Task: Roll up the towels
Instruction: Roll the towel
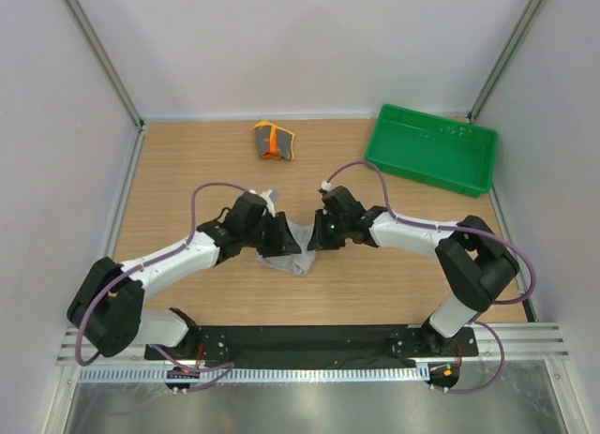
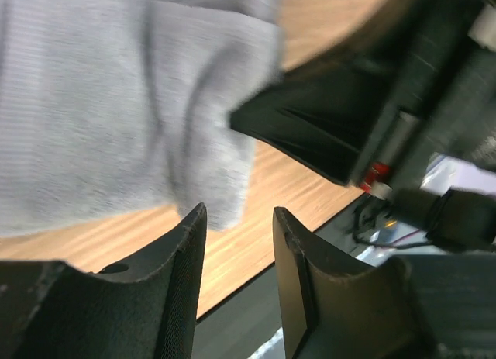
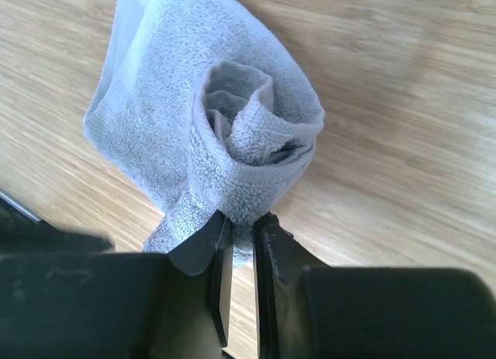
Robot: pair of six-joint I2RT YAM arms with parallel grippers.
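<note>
Towelling with a looped, light grey pile makes up the grey towel (image 3: pixel 232 126), which lies at the middle of the wooden table (image 1: pixel 178 162), between the two grippers. On the left, the left gripper (image 2: pixel 239 254) has its matte black, wedge-shaped fingers (image 2: pixel 182 258) parted, and bare wood grain shows in the gap. The cloth's hemmed corner hangs just above the fingertips; whether it touches them I cannot tell. In that view the cloth looks soft, faintly ribbed and blurred. To the right, the right gripper (image 3: pixel 239 231) has its narrow jaws pinched on a fold at the lower end of the cloth. Here the cloth is curled into a loose spiral, the coil's open end facing the wrist camera. A flat tail with a stitched edge trails off to the left across the boards.

At the back of the table, well apart from the arms, the orange and yellow towel (image 1: pixel 273 140) sits as a short, stubby roll with grey at its ends. A green plastic tray (image 1: pixel 431 148), rectangular with sloped walls, occupies the far right corner.

From above, both grippers crowd over the grey towel and cover most of it, leaving only a crumpled patch in sight. A dark, out-of-focus part of the right arm (image 2: pixel 333 134) fills the upper right of the left wrist view and blocks the cloth's far side.
</note>
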